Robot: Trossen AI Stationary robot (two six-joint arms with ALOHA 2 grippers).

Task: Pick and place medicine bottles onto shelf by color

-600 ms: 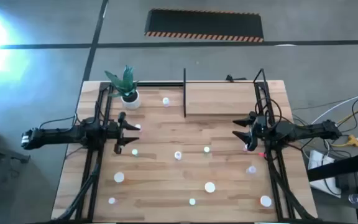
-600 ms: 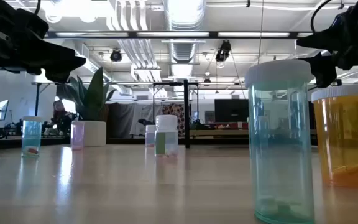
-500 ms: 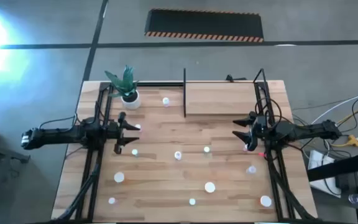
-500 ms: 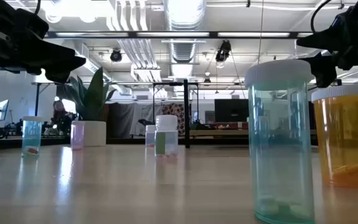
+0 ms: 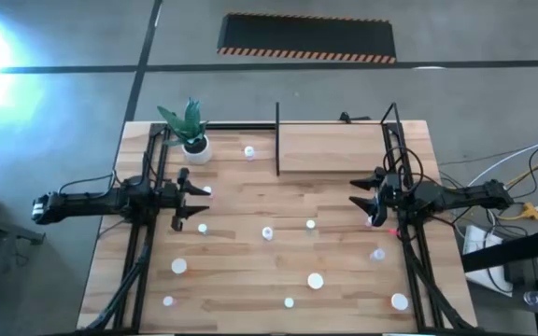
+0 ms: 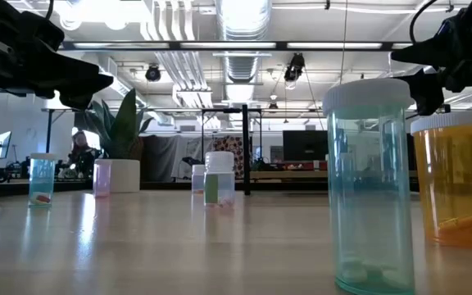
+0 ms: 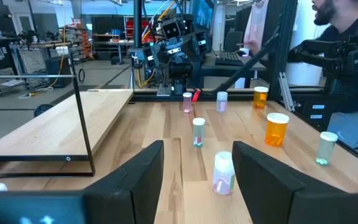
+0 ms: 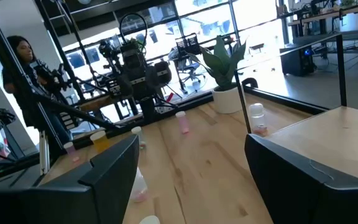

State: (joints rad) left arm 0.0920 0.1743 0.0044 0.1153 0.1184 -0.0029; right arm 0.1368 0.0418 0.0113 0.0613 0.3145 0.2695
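change: nothing moved since the earlier frames; both arms and all bottles sit where they were.
left tool (image 5: 197, 198): hovers over the left-centre of the surface, dark matte fingers (image 7: 135, 180) spread apart, released, nothing between them.
right tool (image 5: 361, 198): hovers at the right side, just in front of the shelf, broad black fingers (image 8: 114, 165) parted, released, empty.
surface (image 5: 250, 238): light wood planks, visible grain, smooth with a slight sheen.
shelf (image 5: 330, 147): flat rectangular pale-wood board at the far right of the surface, thin black metal posts and rails around it; no bottles on it.
medicine bottles (image 5: 267, 232): small cylinders of translucent plastic with white round caps, scattered upright over the surface, well apart from each other, none on the shelf.
green bottle (image 6: 365, 188): nearest the low camera, clear teal-tinted wall, white ribbed cap, small pills at the bottom.
orange bottle (image 6: 457, 180): wider, amber-tinted, just beside the green bottle.
pink bottle (image 7: 224, 174): white cap, pink tint low down, stands just ahead of the left tool.
plant pot (image 5: 195, 146): white round pot with pointed green leaves, far left corner of the surface.
person (image 7: 347, 56): dark sleeve, beyond the surface's edge in the left wrist view.
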